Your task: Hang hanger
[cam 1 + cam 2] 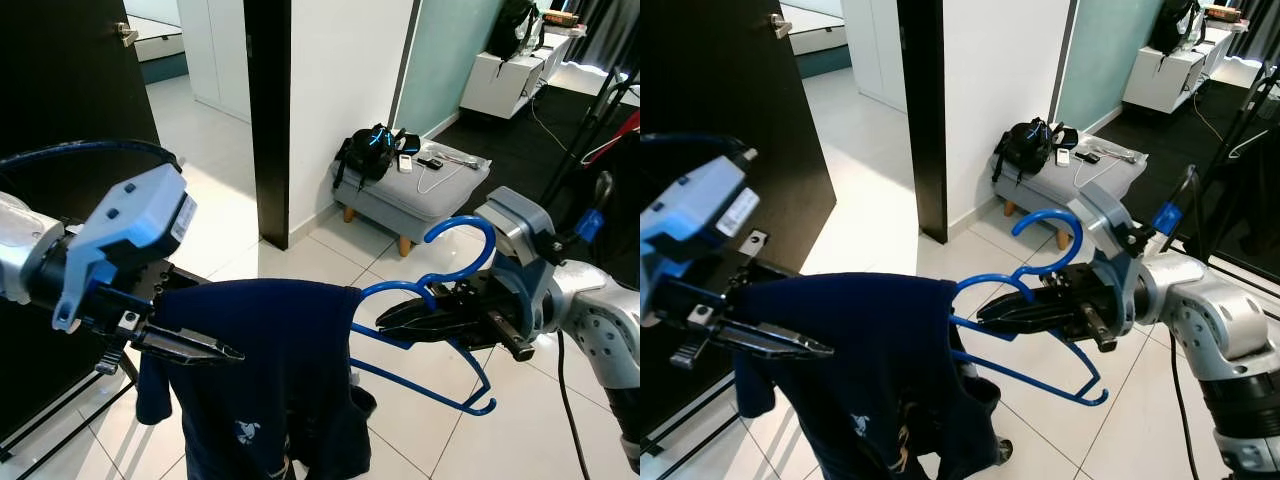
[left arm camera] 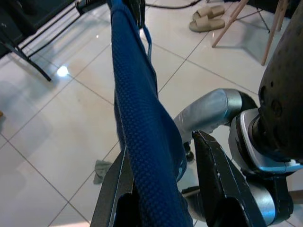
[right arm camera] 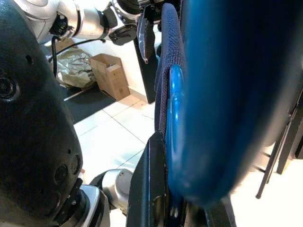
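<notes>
From the left eye view, you are mid-carry: the blue hanger (image 1: pixel 440 300) is in the air in front of the robot with a dark blue shirt (image 1: pixel 265 375) draped over it, not yet on any rail. The right gripper (image 1: pixel 400 322) has its jaws pinched on the hanger just below the hook, and the hook curls up above it. The left gripper (image 1: pixel 205 350) is at the shirt's far shoulder, on the other side of the shirt from the hanger's hook, jaws open around the cloth. Beyond the hanger stands a grey bench (image 1: pixel 420 195) carrying a black bag (image 1: pixel 370 150); I cannot tell what is inside the bag.

In the right eye view, a dark stand (image 1: pixel 1230 150) rises beyond the hanger; my guess is that is where you hang it. Next, you need to turn toward a rail, lift the hook over it, and keep the shirt from sliding off.

The left wrist view shows the shirt's cloth running between its two black fingers (image 2: pixel 215 179), which stand open around it.

In the right wrist view, the hanger's blue bar lies against a black finger (image 3: pixel 147 189), clamped, with the shirt's edge beside it.
</notes>
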Available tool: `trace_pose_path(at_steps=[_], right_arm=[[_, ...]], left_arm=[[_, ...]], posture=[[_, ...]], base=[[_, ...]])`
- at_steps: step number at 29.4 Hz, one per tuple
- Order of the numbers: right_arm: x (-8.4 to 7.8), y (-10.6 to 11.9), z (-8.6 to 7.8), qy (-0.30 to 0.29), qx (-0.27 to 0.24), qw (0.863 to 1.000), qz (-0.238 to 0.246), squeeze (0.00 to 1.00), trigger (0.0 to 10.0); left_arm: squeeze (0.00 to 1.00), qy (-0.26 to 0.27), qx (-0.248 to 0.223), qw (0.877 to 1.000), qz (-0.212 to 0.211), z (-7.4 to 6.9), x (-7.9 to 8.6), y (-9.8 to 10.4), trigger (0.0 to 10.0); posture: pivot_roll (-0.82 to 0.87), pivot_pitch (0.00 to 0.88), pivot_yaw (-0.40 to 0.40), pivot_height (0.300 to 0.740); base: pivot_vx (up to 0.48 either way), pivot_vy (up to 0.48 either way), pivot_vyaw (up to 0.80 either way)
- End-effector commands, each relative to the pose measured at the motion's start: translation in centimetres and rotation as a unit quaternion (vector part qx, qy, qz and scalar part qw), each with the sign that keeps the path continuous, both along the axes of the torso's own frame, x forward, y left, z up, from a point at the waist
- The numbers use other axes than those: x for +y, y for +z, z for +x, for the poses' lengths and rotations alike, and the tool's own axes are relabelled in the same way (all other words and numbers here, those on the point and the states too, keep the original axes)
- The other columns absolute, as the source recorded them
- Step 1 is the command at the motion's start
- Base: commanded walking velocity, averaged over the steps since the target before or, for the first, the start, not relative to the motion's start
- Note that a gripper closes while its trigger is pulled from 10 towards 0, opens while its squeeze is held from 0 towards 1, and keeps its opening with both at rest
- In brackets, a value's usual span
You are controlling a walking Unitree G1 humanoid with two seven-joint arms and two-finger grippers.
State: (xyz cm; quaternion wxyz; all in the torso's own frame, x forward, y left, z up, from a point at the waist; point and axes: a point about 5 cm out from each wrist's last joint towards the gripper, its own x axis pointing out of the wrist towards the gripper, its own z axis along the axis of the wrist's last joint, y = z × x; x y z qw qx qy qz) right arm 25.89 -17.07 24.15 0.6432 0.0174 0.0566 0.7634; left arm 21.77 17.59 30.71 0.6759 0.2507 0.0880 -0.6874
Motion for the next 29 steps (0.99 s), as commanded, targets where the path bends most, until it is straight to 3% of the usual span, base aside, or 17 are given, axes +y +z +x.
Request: trace_pose_path(at_steps=[1, 2, 4, 5, 6, 7, 11, 25, 26, 29], right_arm=[[0.9, 0.4, -0.3, 0.025, -0.013, 1.000, 0.014, 0.00, 10.0], [1.0, 0.5, -0.3, 0.025, -0.013, 0.999, 0.015, 0.00, 10.0], [1.0, 0.5, -0.3, 0.025, -0.013, 0.999, 0.015, 0.00, 10.0], [1.0, 0.5, -0.3, 0.026, -0.014, 0.999, 0.015, 0.00, 10.0], [1.0, 0.5, -0.3, 0.026, -0.014, 0.999, 0.015, 0.00, 10.0], [1.1, 0.5, -0.4, 0.027, -0.014, 0.999, 0.015, 0.00, 10.0], [1.2, 0.4, -0.4, 0.030, -0.014, 0.999, 0.016, 0.00, 10.0], [1.5, 0.1, -0.1, 0.021, -0.020, 0.999, 0.013, 0.00, 10.0], [1.7, 0.1, 0.3, 0.007, -0.018, 1.000, 0.019, 1.00, 10.0], [1.8, 0.2, 0.7, -0.010, -0.021, 0.999, 0.027, 1.00, 10.0]], left_arm=[[0.00, -0.027, -0.001, 1.000, 0.015, -0.5, -0.9, -0.5, 10.0], [0.00, -0.028, 0.000, 0.999, 0.018, -0.5, -1.0, -0.6, 9.2], [0.00, -0.028, 0.000, 0.999, 0.018, -0.5, -1.0, -0.6, 9.2], [0.00, -0.024, -0.001, 1.000, 0.011, -0.2, -1.3, -0.6, 3.8], [0.00, -0.024, -0.001, 1.000, 0.011, -0.2, -1.3, -0.6, 3.8], [0.00, -0.014, -0.007, 1.000, -0.007, 0.3, -1.6, -0.4, 0.0], [0.00, -0.002, -0.019, 0.999, -0.030, 1.1, -2.1, 0.0, 0.0], [0.00, -0.009, -0.018, 0.999, -0.024, 0.9, -2.1, 0.0, 0.0], [0.00, -0.008, -0.020, 0.999, -0.026, 1.0, -2.1, 0.0, 0.0], [0.00, -0.002, -0.024, 0.999, -0.029, 1.2, -1.9, 0.2, 0.0]], posture=[[0.05, 0.000, -0.017, 0.740], [0.05, 0.000, -0.017, 0.740], [0.05, 0.000, -0.017, 0.740], [0.05, 0.000, -0.018, 0.740], [0.05, 0.000, -0.018, 0.740], [0.05, 0.000, -0.017, 0.740], [0.05, 0.000, -0.017, 0.740], [0.05, 0.000, -0.021, 0.740], [0.06, 0.000, -0.021, 0.740], [0.06, 0.000, -0.021, 0.740]], base=[[0.000, 0.000, 0.00], [0.000, 0.000, 0.00], [0.000, 0.000, 0.00], [0.000, 0.000, 0.00], [0.000, 0.000, 0.00], [0.000, 0.000, 0.00], [0.000, 0.000, 0.00], [0.000, 0.000, 0.00], [0.000, 0.000, 0.00], [0.000, 0.000, 0.00]])
